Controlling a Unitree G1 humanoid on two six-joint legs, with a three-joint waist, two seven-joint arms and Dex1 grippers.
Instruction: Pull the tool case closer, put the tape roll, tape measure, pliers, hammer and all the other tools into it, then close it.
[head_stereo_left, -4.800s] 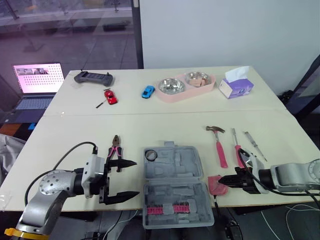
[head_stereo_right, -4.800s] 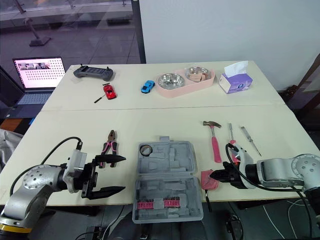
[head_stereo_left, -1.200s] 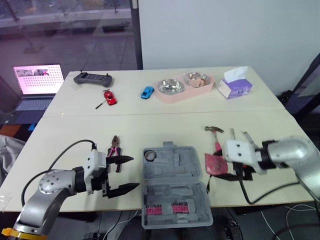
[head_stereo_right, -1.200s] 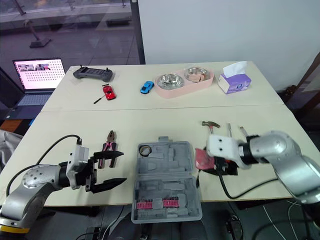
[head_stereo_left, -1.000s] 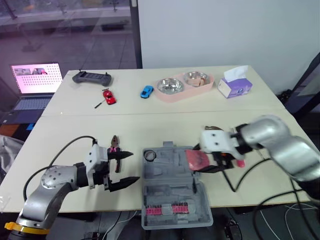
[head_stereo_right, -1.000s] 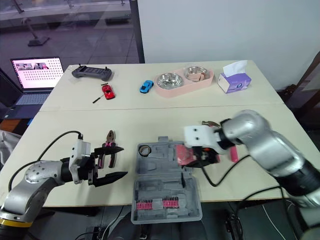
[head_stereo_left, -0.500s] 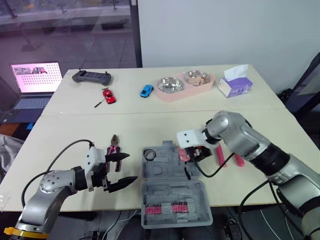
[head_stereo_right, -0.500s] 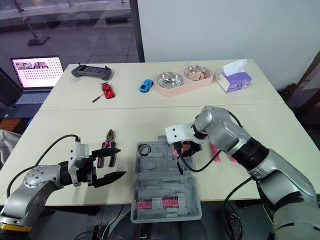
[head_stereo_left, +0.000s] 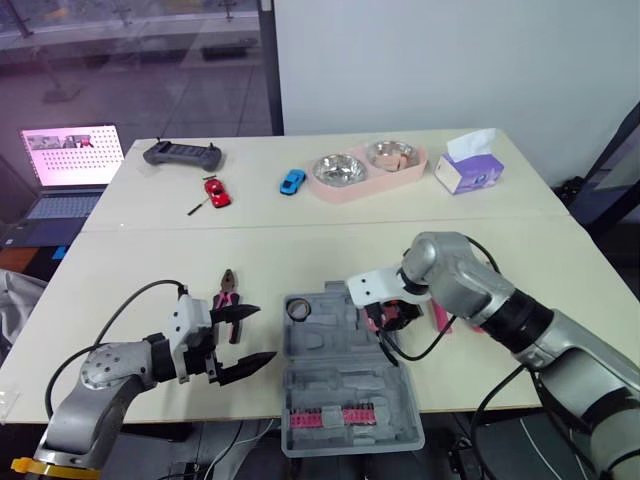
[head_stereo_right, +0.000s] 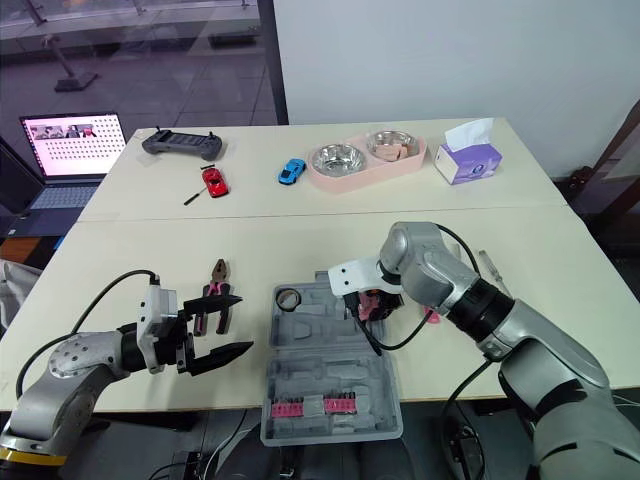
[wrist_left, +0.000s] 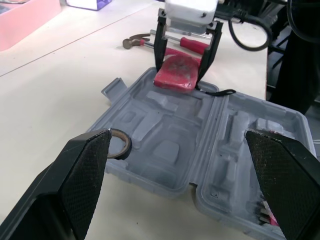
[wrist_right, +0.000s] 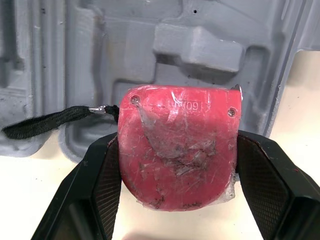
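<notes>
The grey tool case (head_stereo_left: 335, 385) lies open near the table's front edge, with the tape roll (head_stereo_left: 302, 310) in its far left corner. My right gripper (head_stereo_left: 386, 318) is shut on the red tape measure (wrist_right: 180, 145), holding it over the case's far right edge; its black strap (wrist_right: 47, 122) hangs into a recess. The pink-handled pliers (head_stereo_left: 228, 292) lie left of the case. My left gripper (head_stereo_left: 238, 336) stands open and empty just in front of them. The hammer (wrist_left: 137, 40) lies right of the case, partly hidden by my right arm.
A thin tool (head_stereo_right: 495, 268) lies right of my right arm. A laptop stands off the table's left edge. On the far table stand a controller (head_stereo_left: 183, 155), a red toy car (head_stereo_left: 218, 192), a blue toy car (head_stereo_left: 294, 182), a pink tray with bowls (head_stereo_left: 365, 170) and a tissue box (head_stereo_left: 468, 172).
My right gripper lifted the tape measure from the table's right front and carried it left to the case's right edge, then dipped slightly. The left gripper has barely moved.
</notes>
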